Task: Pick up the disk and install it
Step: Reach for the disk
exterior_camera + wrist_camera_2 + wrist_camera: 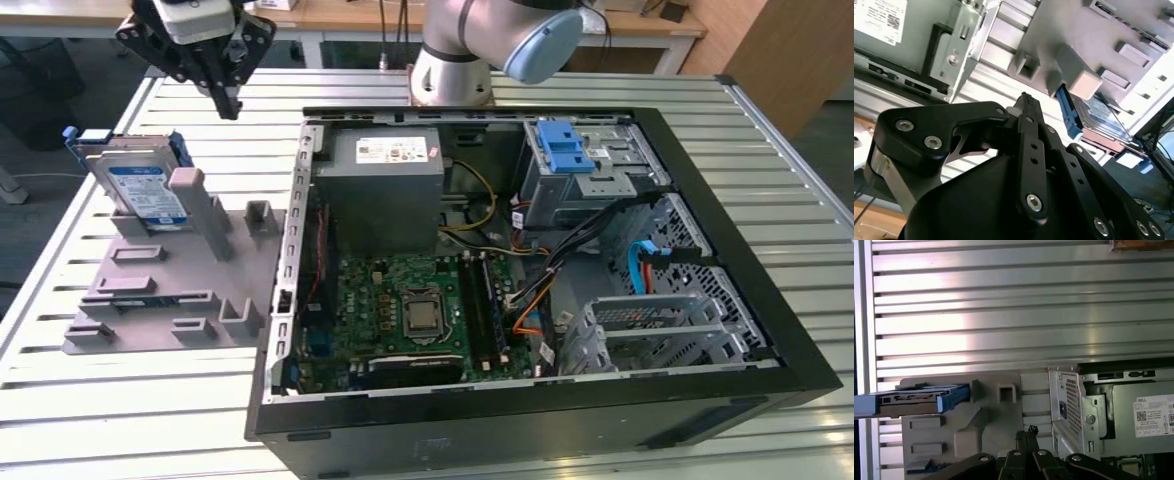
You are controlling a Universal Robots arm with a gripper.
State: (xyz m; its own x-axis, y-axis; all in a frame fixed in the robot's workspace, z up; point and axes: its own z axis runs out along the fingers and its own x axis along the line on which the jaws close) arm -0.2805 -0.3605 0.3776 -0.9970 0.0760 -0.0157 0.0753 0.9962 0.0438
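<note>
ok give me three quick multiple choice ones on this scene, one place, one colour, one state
1. Where is the disk?
A inside the drive cage
B propped on the grey fixture
C flat on the motherboard

2. The disk's side rails are:
A red
B blue
C yellow

3. The gripper is:
A shut on the disk
B open around the disk
C shut, holding nothing

Answers:
1 B, it leans against the fixture's post.
2 B, blue shows in both wrist views.
3 C, its fingertips meet, apart from the disk.

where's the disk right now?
In the exterior view, the disk leans upright in the grey fixture at the exterior view's left, outside the open computer case; the pincer hangs nearby, not touching.
</note>
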